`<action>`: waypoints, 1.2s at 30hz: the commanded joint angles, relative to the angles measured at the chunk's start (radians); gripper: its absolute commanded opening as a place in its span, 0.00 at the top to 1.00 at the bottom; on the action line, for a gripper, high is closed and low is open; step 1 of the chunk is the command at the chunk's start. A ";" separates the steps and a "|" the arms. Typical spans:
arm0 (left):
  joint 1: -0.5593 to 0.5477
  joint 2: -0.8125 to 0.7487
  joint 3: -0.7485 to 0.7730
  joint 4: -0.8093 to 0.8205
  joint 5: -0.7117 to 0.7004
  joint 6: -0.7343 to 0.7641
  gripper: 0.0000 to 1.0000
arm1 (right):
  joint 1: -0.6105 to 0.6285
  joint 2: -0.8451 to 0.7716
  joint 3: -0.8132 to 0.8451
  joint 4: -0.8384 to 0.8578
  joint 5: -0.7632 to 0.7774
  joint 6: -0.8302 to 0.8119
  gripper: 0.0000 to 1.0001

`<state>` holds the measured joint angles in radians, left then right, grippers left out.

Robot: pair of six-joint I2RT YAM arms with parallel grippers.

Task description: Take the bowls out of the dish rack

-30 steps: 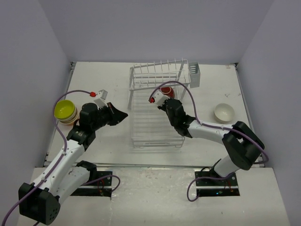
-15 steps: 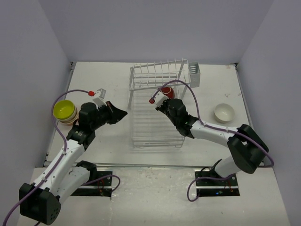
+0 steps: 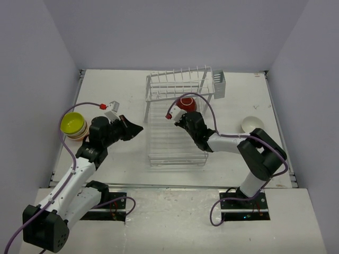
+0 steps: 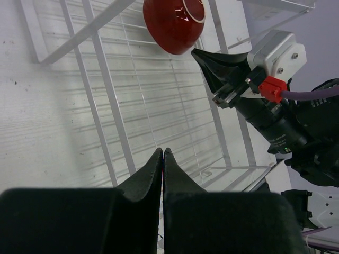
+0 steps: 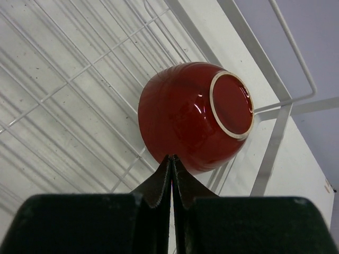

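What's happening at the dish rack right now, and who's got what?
Only the dark red bowl is in the dish rack, tipped so its white foot ring shows. The right gripper points at it with fingers shut, tips at its side, not holding it. The left gripper, also shut and empty, hovers left of the rack. A lime-yellow bowl sits atop others far left; a cream bowl sits far right.

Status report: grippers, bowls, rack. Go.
Left gripper shut, empty, beside the dish rack. Right gripper shut, tips at the dark red bowl, only bowl seen in rack. Nothing in the way.
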<state>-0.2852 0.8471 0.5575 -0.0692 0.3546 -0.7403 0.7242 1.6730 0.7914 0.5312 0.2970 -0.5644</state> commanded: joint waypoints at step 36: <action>0.014 0.043 -0.021 0.126 0.020 0.007 1.00 | -0.095 0.123 0.135 0.211 0.025 -0.155 1.00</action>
<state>-0.2813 0.8875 0.5255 0.0059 0.3630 -0.7403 0.6415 1.7893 0.8879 0.6914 0.3267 -0.7109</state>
